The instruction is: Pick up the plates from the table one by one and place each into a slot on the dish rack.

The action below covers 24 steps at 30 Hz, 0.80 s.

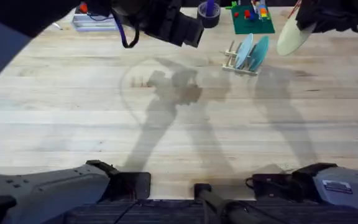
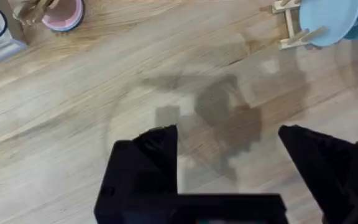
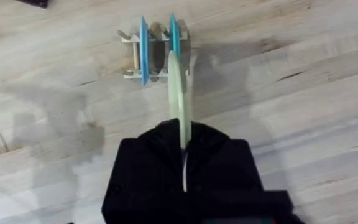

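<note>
Right gripper [image 3: 184, 140] clenched on cream plate [image 3: 179, 93], edge-on above dish rack [image 3: 153, 53] for slotting beside two blue plates; left gripper [image 2: 229, 155] released, idle.

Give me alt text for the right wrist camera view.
The right tool grips a cream plate edge-on above the wooden table, just short of the dish rack, where a light blue plate and a teal plate stand upright.

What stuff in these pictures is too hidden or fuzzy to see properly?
- Overhead: the right gripper is a dark blur cut by the top edge above the cream plate.
- Right wrist: the black fingers cover that plate's lower half.
- Left wrist: the dish rack and blue plate run off the frame edge.
</note>
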### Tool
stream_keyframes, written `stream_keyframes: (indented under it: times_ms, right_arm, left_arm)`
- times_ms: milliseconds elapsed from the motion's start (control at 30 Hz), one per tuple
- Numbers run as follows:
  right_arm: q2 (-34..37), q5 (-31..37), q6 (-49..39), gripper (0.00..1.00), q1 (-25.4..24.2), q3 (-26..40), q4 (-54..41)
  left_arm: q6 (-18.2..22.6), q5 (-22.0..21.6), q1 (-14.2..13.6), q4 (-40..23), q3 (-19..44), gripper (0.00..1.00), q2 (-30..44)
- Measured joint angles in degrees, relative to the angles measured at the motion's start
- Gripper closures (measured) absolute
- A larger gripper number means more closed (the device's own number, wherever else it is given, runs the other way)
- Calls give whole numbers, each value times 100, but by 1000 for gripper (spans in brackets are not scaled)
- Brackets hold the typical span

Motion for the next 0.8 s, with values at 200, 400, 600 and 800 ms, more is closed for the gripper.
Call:
stream_keyframes:
  times_ms: [200,400,600,800]
  right_arm:
    - [208,18,11,971,0,301,-4]
    - [404,22,-39,971,0,607,-7]
    - [540,24,-74,971,0,632,-69]
    - [609,24,-76,971,0,632,-120]
  left_arm:
    - [2,-2,0,-1,0,5,0]
    - [2,-2,0,26,0,5,0]
    - [0,0,0,92,0,5,0]
    - [0,-2,0,92,0,6,0]
